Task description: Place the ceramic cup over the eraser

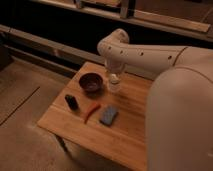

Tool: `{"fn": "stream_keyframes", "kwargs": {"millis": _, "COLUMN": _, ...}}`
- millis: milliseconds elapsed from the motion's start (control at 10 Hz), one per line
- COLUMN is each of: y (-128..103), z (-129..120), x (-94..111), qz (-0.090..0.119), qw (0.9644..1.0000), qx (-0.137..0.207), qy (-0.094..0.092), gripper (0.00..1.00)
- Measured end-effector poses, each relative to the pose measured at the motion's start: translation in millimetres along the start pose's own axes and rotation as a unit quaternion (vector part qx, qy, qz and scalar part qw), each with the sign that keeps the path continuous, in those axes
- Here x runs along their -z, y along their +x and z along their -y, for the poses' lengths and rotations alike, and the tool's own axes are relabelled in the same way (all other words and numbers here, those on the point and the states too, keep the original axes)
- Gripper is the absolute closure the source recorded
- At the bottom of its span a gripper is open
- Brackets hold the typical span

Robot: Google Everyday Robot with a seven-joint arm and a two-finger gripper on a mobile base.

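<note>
Gripper (115, 76) of my arm points straight down, clamped together on the white cup (115, 86), which is held above the wooden table (125, 137) just right of the brown bowl (92, 83). I see the black eraser (71, 102) well apart, near the table's left edge.

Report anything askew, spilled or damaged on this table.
Nothing stands out. The small white ceramic cup is held upright, the pincer shut on it; dark round bowl, black eraser, red stick and blue-grey pad lie apart.
</note>
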Motion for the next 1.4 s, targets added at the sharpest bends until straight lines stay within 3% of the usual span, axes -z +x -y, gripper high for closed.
{"fn": "stream_keyframes", "kwargs": {"millis": 200, "y": 1, "z": 15, "x": 38, "qz": 0.042, "qw": 0.999, "qx": -0.016, "qy": 0.003, "gripper": 1.0}}
{"fn": "stream_keyframes", "kwargs": {"millis": 500, "y": 4, "z": 18, "x": 49, "qz": 0.047, "qw": 0.9987, "qx": -0.02, "qy": 0.0, "gripper": 1.0}}
{"fn": "stream_keyframes", "kwargs": {"millis": 700, "y": 27, "z": -16, "x": 79, "qz": 0.036, "qw": 0.9981, "qx": 0.027, "qy": -0.042, "gripper": 1.0}}
{"fn": "stream_keyframes", "kwargs": {"millis": 800, "y": 45, "z": -42, "x": 101, "qz": 0.024, "qw": 0.9946, "qx": 0.065, "qy": -0.077, "gripper": 1.0}}
{"fn": "stream_keyframes", "kwargs": {"millis": 900, "y": 63, "z": -70, "x": 125, "qz": 0.008, "qw": 0.9873, "qx": 0.108, "qy": -0.117, "gripper": 1.0}}
{"fn": "stream_keyframes", "kwargs": {"millis": 1100, "y": 74, "z": -96, "x": 157, "qz": -0.017, "qw": 0.9732, "qx": 0.153, "qy": -0.171, "gripper": 1.0}}
{"fn": "stream_keyframes", "kwargs": {"millis": 1200, "y": 76, "z": -103, "x": 166, "qz": -0.029, "qw": 0.967, "qx": 0.168, "qy": -0.189, "gripper": 1.0}}
{"fn": "stream_keyframes", "kwargs": {"millis": 1300, "y": 76, "z": -106, "x": 171, "qz": -0.038, "qw": 0.963, "qx": 0.178, "qy": -0.199, "gripper": 1.0}}
{"fn": "stream_keyframes", "kwargs": {"millis": 1400, "y": 73, "z": -104, "x": 173, "qz": -0.04, "qw": 0.9615, "qx": 0.183, "qy": -0.201, "gripper": 1.0}}
